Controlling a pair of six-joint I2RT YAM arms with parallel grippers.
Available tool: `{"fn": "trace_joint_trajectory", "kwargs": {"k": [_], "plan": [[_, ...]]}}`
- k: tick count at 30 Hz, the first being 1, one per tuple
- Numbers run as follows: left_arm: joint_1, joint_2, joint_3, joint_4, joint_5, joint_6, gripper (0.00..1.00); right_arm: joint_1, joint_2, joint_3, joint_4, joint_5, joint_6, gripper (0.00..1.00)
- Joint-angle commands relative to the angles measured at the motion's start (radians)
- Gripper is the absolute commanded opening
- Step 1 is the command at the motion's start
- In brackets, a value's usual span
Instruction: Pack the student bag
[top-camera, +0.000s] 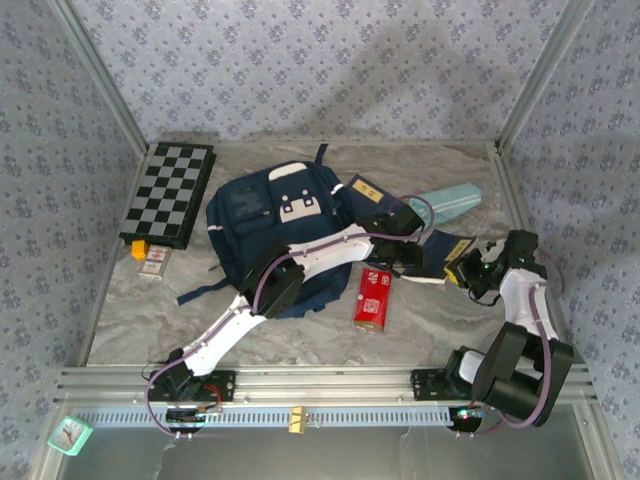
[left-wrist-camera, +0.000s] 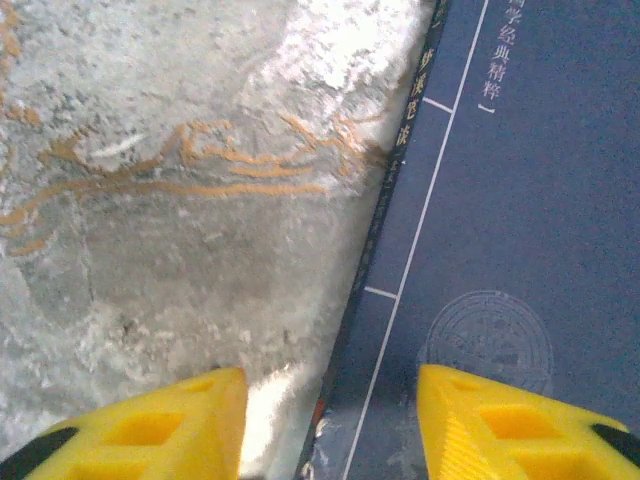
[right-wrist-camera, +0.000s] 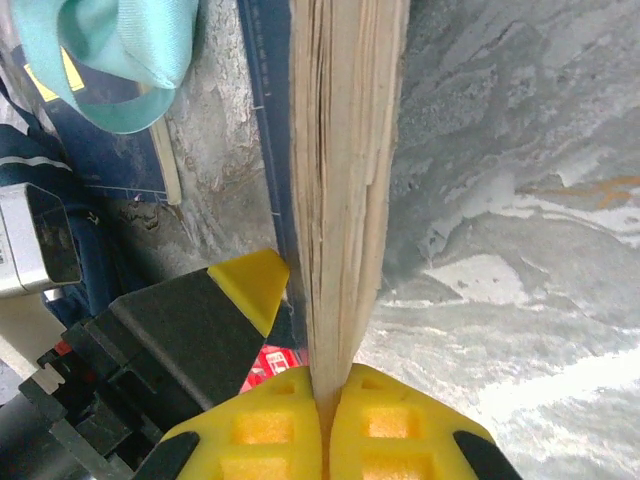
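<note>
PACKING | right claw (right-wrist-camera: 330, 395) pinches the book (right-wrist-camera: 340, 150) by its page edge, seemingly to lift it off the counter (top-camera: 150, 310) | left claw (left-wrist-camera: 330, 420) gapes astride the cover's edge, likely steadying | backpack (top-camera: 270, 215) lies mid-counter, just left.

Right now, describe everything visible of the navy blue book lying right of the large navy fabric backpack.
The navy blue book has a matte cover with thin white ruled lines, white Chinese characters, a faint round seal and a yellow label. Its cream page block looks slightly wavy. It lies right of the large navy blue fabric backpack on the grey marbled table. Whether the gripped edge is raised, I cannot tell. The right gripper is shut on its page edge, and the left gripper stands open astride the cover's edge.
</note>
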Motion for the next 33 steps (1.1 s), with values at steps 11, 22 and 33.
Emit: {"fn": "trace_joint_trajectory", "kwargs": {"k": [11, 22, 33], "plan": [[0.076, -0.494, -0.371, 0.098, -0.037, 0.040, 0.60, 0.070, -0.185, 0.232, -0.154, -0.001, 0.048, 0.01], [0.344, -0.991, -0.974, 0.448, 0.232, 0.011, 0.70, 0.426, -0.079, 0.371, 0.068, -0.092, 0.091, 0.03], [0.478, -1.140, -1.203, 0.675, 0.422, -0.047, 0.67, 0.704, 0.141, 0.453, 0.457, -0.186, 0.221, 0.03]]}}
